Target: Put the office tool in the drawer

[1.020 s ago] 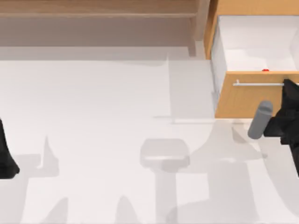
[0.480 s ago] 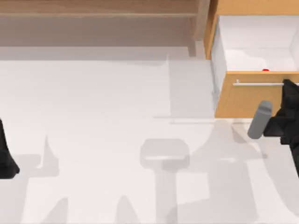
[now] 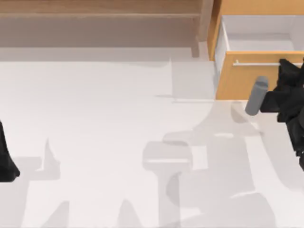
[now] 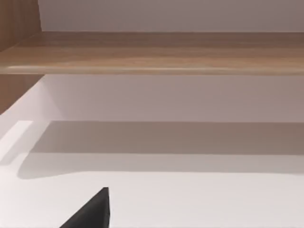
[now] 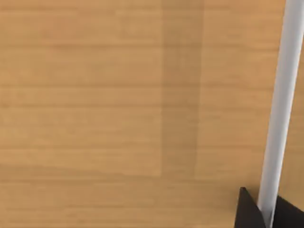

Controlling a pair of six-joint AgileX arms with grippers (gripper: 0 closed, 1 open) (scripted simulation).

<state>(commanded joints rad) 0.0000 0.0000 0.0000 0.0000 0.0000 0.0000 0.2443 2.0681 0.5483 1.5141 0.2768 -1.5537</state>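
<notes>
The drawer (image 3: 254,71) sits at the far right of the table (image 3: 118,133), only partly pulled out, with a narrow strip of its white inner walls showing behind the orange-tan front. The red office tool cannot be made out in the part of the drawer that is open to view. A thin silver bar handle (image 3: 259,63) runs along the top of the drawer front. The right gripper (image 3: 285,71) is at the right end of that handle; in the right wrist view its dark jaws stand on either side of the bar (image 5: 280,109) and pinch it, with the wood grain of the front just behind. A grey round-ended cylinder (image 3: 256,96) juts out leftward from the right arm, over the lower edge of the drawer front. To the left of the drawer, a long brown wooden shelf (image 3: 99,14) spans the far side of the table. The left arm (image 3: 5,156) is parked at the near left edge of the table; I cannot tell how its jaws stand.
</notes>
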